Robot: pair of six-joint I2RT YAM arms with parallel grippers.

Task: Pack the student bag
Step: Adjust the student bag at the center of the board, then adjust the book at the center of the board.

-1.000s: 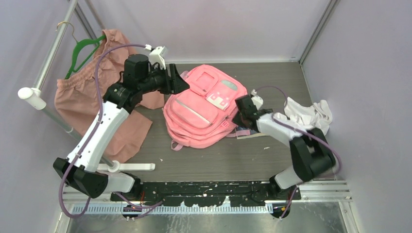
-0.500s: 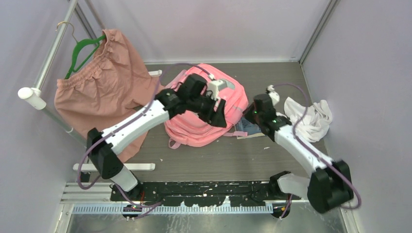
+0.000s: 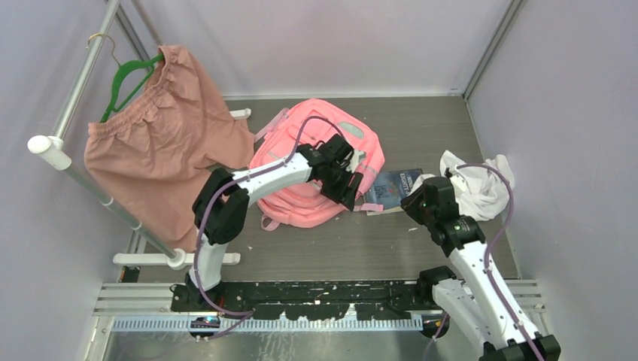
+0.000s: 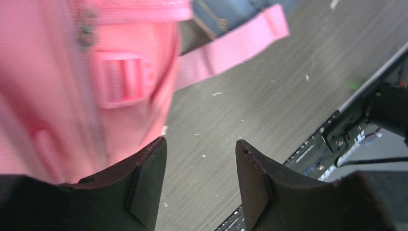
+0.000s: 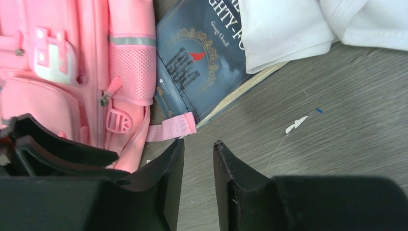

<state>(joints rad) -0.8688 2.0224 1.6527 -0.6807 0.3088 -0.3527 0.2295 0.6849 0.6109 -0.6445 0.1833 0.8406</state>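
The left arm (image 3: pixel 263 177) folds sharply at its elbow beside the student bag (image 3: pixel 301 210)'s left edge. Its forearm lies across the bag's front toward the right side. The left pincer (image 3: pixel 347 188) hangs at the bag's lower right edge, tilted downward. In the wrist view its jaws stand apart with nothing between them (image 4: pixel 201 149), the left finger (image 4: pixel 144 183) just beside the bag's fabric.

The right arm (image 3: pixel 481 267) rises steeply, to the right of the bag. The right pincer (image 3: pixel 421 197) sits near the bag's right side, clear of it. Its jaws are parted by a narrow gap and hold nothing (image 5: pixel 198 144).
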